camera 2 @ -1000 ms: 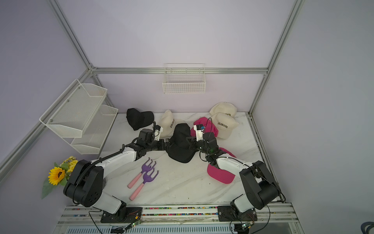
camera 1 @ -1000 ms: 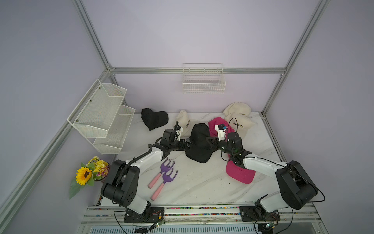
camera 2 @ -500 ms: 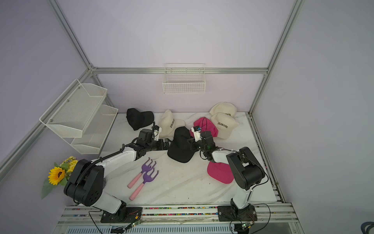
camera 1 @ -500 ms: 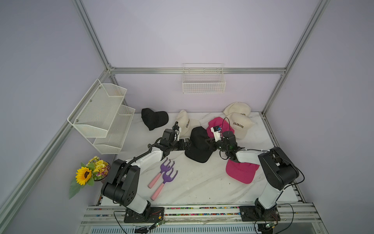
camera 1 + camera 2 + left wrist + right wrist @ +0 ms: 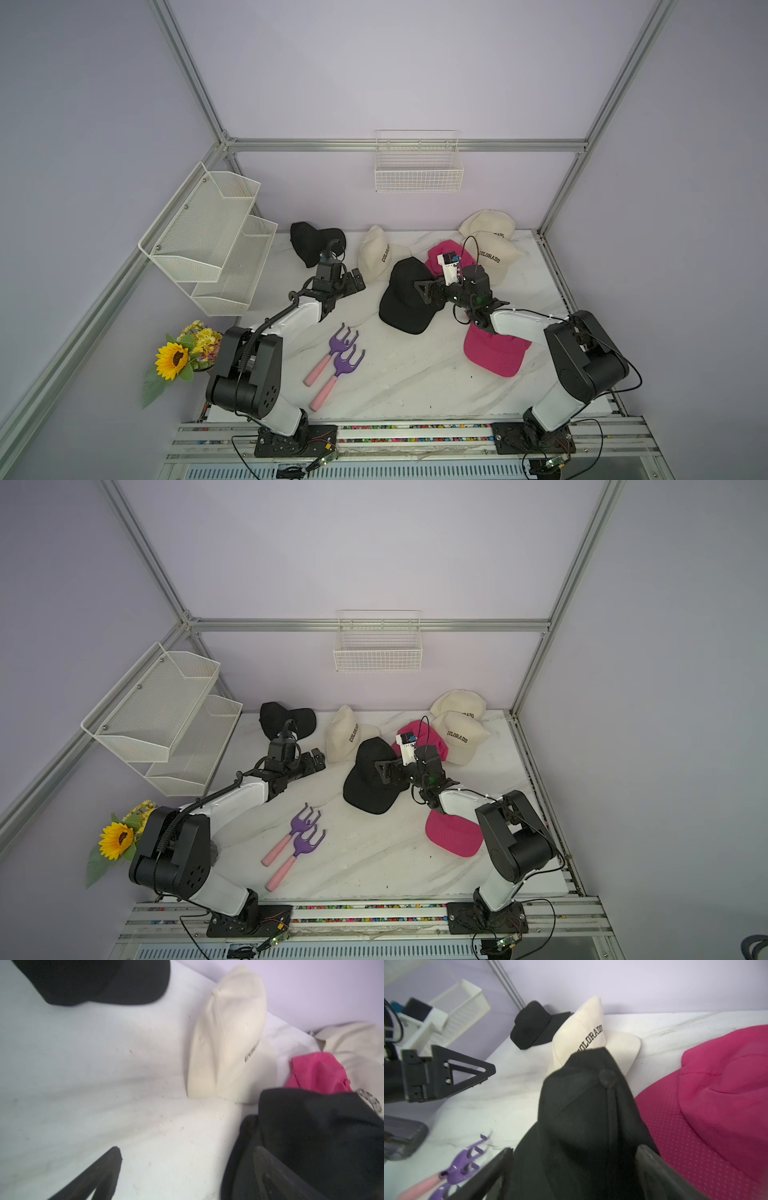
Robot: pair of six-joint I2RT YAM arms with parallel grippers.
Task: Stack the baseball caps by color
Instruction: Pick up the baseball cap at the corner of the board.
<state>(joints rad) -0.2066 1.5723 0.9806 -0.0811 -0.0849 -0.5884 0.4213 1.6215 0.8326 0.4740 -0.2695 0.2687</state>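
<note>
A: Right pincer?
B: right gripper (image 5: 574, 1151) has its jaws spread wide, one finger on each side of the black cap's (image 5: 581, 1115) crown. The cap sits on the table (image 5: 415, 386), mid-field. Can't tell if the pads touch fabric.
A: One cap or a stack?
B: Can't tell. It reads as one black lump in both top views.
A: Left?
B: left gripper (image 5: 355, 282) is also spread wide with nothing between the jaws. It hangs over bare marble left of that cap, near it but apart.
A: Other caps, near to far?
B: Nearest is the hot pink cap (image 5: 494, 353) at front right, partly under the right forearm. Behind the black cap and touching it is the second pink cap (image 5: 438, 253). The cream COLORADO cap (image 5: 380, 257) lies tilted just beyond the left gripper. In the back right corner are two cream caps (image 5: 494, 255), overlapping. At back left by the wall is the second black cap (image 5: 311, 245).
A: Room to move?
B: The front half is mostly bare, with only the purple rakes (image 5: 338, 357) left of centre. The right side is tight, since the near pink cap and the arm are close to the frame rail (image 5: 557, 282). The mesh rack (image 5: 212, 241) hangs on the left wall by the back-left edge. The back row is crowded, and the wire basket (image 5: 417, 166) sits on the wall above it.
</note>
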